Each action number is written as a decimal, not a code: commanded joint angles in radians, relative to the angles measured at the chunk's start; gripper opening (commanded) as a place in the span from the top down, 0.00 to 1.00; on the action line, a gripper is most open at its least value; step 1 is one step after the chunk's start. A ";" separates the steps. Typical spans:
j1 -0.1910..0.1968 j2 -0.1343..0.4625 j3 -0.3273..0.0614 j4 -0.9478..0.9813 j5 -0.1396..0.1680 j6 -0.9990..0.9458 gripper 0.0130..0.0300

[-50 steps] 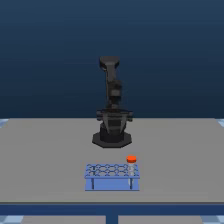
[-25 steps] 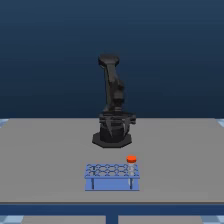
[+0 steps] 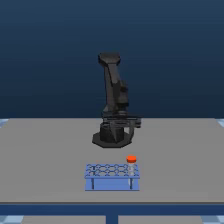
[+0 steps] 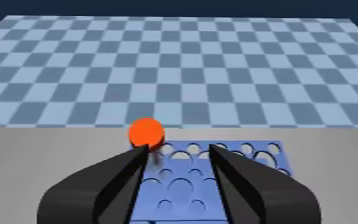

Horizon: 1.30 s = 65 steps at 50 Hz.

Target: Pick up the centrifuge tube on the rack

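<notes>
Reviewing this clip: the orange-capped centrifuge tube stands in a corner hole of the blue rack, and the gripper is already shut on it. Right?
Not quite. The gripper is open and holds nothing: in the wrist view its fingers stand apart behind the rack, with the centrifuge tube beyond one fingertip. The tube does stand in a corner hole of the blue rack.

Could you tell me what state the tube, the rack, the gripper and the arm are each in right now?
centrifuge tube: upright in a corner hole of the rack, orange-red cap on, not gripped.
rack: flat on the table, its other holes look empty.
gripper: open, holding nothing, fingers still behind the rack, short of the tube cap.
arm: folded upright over its base, behind the rack.
table: grey, carrying rack and arm base.
</notes>
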 commanded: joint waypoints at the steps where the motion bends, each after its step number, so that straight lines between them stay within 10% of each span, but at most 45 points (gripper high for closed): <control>1: 0.020 0.045 -0.036 0.035 -0.013 -0.025 0.00; 28: 0.059 0.213 -0.190 0.222 -0.016 -0.175 0.00; 65: 0.062 0.239 -0.195 0.161 -0.021 -0.110 0.00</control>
